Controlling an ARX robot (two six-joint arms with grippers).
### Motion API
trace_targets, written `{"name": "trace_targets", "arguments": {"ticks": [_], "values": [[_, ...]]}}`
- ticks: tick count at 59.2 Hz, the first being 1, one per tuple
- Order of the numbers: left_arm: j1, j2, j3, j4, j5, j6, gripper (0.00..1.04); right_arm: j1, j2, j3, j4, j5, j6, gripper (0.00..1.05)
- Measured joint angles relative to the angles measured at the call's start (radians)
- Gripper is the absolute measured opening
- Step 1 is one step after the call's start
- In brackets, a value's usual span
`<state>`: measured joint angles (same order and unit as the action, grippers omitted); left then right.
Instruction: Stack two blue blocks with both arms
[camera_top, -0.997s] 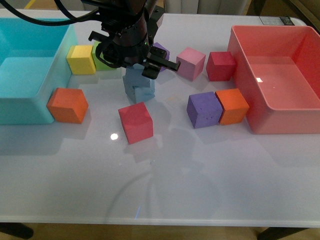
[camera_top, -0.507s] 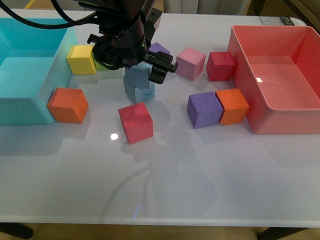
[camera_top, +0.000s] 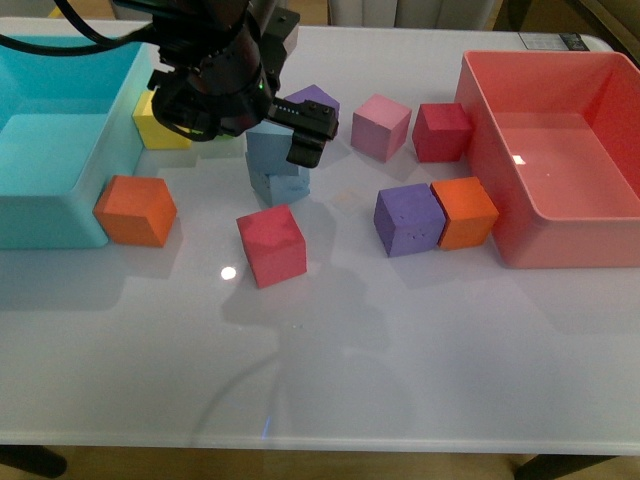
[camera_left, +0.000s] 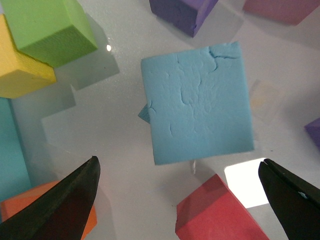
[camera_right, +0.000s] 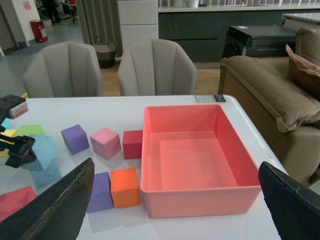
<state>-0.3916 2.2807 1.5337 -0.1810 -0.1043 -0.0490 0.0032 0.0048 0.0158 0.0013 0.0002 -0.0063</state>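
The two blue blocks stand stacked on the white table. The upper one (camera_top: 270, 147) sits a little askew on the lower one (camera_top: 284, 187). In the left wrist view the upper block (camera_left: 197, 102) fills the middle and a corner of the lower block (camera_left: 145, 112) peeks out beside it. My left gripper (camera_top: 255, 125) hangs just above the stack, open and empty, with its fingers (camera_left: 75, 200) spread wide and clear of the blocks. My right gripper (camera_right: 175, 167) is open and empty, high over the table facing the pink bin. The stack also shows in the right wrist view (camera_right: 44, 152).
A turquoise bin (camera_top: 60, 215) stands at the left and a pink bin (camera_top: 560, 245) at the right. Around the stack lie a red cube (camera_top: 272, 245), orange cubes (camera_top: 135, 210) (camera_top: 465, 212), purple cubes (camera_top: 408, 218) (camera_top: 312, 100), a yellow cube (camera_top: 160, 125), a pink cube (camera_top: 381, 127), a dark red cube (camera_top: 441, 132) and a green cube (camera_left: 50, 27).
My left arm has barely moved and is still above the stack. The two blue blocks have stayed stacked in place.
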Motion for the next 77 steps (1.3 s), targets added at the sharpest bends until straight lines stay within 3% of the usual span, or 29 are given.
{"name": "trace_targets", "arguments": {"ticks": [20, 24, 26, 30, 33, 40, 48, 51, 77], "values": [[0.063, -0.418, -0.390, 0.198, 0.084, -0.081, 0.95, 0.000, 0.000, 0.000, 0.000, 0.000, 0.000, 0.96], [0.081, -0.516, -0.577, 0.562, -0.088, -0.034, 0.83, 0.000, 0.000, 0.000, 0.000, -0.001, 0.000, 0.96], [0.098, -0.563, -0.666, 0.719, -0.114, -0.013, 0.78, 0.000, 0.000, 0.000, 0.000, -0.001, 0.000, 0.96], [0.159, -0.701, -0.857, 0.972, -0.097, 0.011, 0.65, 0.000, 0.000, 0.000, 0.000, 0.000, 0.000, 0.96], [0.212, -0.817, -0.966, 1.051, -0.053, 0.021, 0.56, 0.000, 0.000, 0.000, 0.000, 0.000, 0.000, 0.96], [0.307, -1.049, -1.167, 1.060, 0.007, 0.030, 0.35, 0.000, 0.000, 0.000, 0.000, 0.000, 0.000, 0.96], [0.324, -1.133, -1.275, 1.057, 0.037, 0.034, 0.12, 0.000, 0.000, 0.000, 0.000, -0.001, 0.000, 0.96], [0.353, -1.170, -1.306, 1.051, 0.092, 0.035, 0.01, 0.000, 0.000, 0.000, 0.000, -0.001, 0.000, 0.96], [0.388, -1.453, -1.449, 0.916, 0.105, 0.038, 0.02, 0.000, 0.000, 0.000, 0.000, 0.002, 0.000, 0.96]]}}
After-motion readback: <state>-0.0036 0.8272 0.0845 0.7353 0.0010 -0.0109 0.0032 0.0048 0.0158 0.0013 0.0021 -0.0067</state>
